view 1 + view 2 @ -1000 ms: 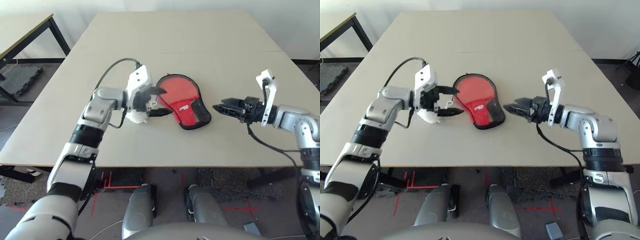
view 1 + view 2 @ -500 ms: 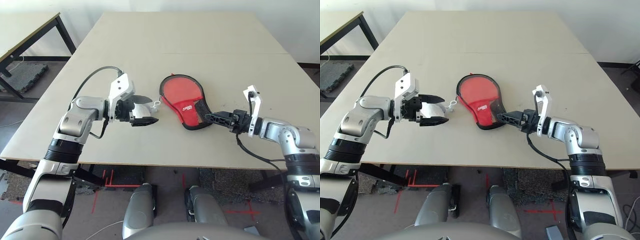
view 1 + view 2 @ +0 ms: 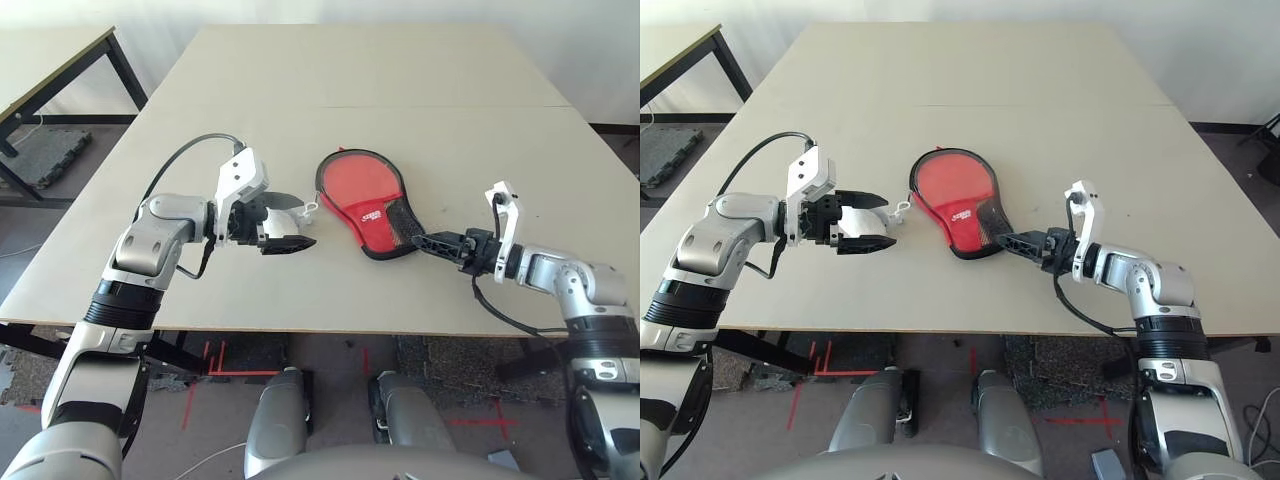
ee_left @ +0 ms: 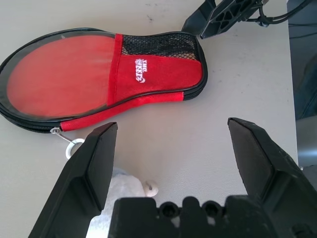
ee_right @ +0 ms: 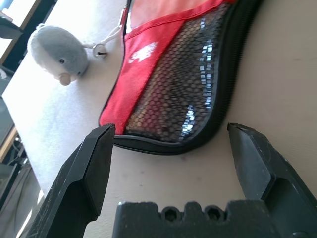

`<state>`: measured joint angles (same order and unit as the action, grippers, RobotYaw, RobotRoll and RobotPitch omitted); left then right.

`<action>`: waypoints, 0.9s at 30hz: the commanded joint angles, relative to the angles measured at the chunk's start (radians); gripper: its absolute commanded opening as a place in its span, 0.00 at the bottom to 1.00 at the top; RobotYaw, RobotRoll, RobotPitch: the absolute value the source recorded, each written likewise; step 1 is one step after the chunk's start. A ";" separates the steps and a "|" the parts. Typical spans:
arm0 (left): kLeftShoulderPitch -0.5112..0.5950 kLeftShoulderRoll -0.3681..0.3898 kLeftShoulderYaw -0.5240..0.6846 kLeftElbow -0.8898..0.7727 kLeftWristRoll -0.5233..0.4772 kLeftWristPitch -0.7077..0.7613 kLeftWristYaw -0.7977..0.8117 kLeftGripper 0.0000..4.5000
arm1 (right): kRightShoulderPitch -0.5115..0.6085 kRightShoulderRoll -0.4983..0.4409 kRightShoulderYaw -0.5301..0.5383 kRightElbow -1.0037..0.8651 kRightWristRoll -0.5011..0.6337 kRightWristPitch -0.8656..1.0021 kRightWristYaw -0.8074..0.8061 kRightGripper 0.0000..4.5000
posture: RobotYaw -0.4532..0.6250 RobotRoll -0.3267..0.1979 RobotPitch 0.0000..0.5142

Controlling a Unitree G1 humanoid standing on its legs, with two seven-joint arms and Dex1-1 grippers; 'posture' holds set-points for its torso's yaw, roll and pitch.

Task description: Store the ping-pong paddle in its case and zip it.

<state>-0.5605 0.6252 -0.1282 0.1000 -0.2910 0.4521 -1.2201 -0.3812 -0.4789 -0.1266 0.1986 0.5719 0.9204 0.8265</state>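
Left eye view has the case lying flat on the beige desk, red face up, round end pointing away from the robot and the narrow end with its black mesh pocket nearest the front edge; a white label sits on the red band beside the mesh; the black zipper edge runs all the way round, and a small white ring pull hangs off it on the robot's left side of the case; whether the paddle is inside I cannot tell, the pouch is flat and closed-looking from here; now out to the right claw, low over the desk and aimed at the mesh end, its two black fingers standing well apart with nothing between them, tips just beside the case's narrow end but I cannot say they touch; over on the other side, the left claw hovers to the left of the case, fingers spread wide too and holding nothing, pointing across toward the pouch; tucked right by it, a small white plush toy rests on the desk, close to the ring pull; further left, a second desk with black legs stands apart
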 commanded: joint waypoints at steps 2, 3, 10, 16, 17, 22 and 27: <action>0.011 0.008 -0.007 -0.009 -0.002 0.003 0.003 1.00 | 0.004 0.018 0.027 -0.009 0.006 0.029 -0.004 0.99 | 0.51 0.62 0.18; 0.012 0.008 -0.006 -0.011 -0.003 0.004 0.003 1.00 | 0.003 0.019 0.029 -0.009 0.006 0.031 -0.004 0.99 | 0.52 0.62 0.18; 0.018 0.008 -0.006 -0.019 -0.003 0.005 0.008 1.00 | -0.012 0.035 0.030 0.012 0.000 0.039 -0.014 0.89 | 0.52 0.62 0.18; 0.019 0.007 -0.006 -0.019 -0.002 0.003 0.012 1.00 | -0.022 0.047 0.025 0.036 -0.015 0.038 -0.042 0.42 | 0.52 0.62 0.18; 0.019 0.007 -0.006 -0.019 -0.002 0.003 0.012 1.00 | -0.024 0.048 0.025 0.040 -0.017 0.037 -0.045 0.33 | 0.52 0.62 0.18; 0.018 0.010 -0.005 -0.016 -0.001 0.001 0.015 1.00 | -0.030 0.052 0.022 0.051 -0.020 0.036 -0.056 0.01 | 0.52 0.62 0.18; 0.021 0.011 -0.007 -0.020 -0.008 0.013 0.011 1.00 | -0.033 0.063 0.006 0.056 -0.010 0.032 -0.068 0.01 | 0.52 0.62 0.18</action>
<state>-0.5498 0.6295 -0.1286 0.0931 -0.2914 0.4537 -1.2062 -0.4141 -0.4243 -0.1233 0.2354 0.5646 0.9504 0.7708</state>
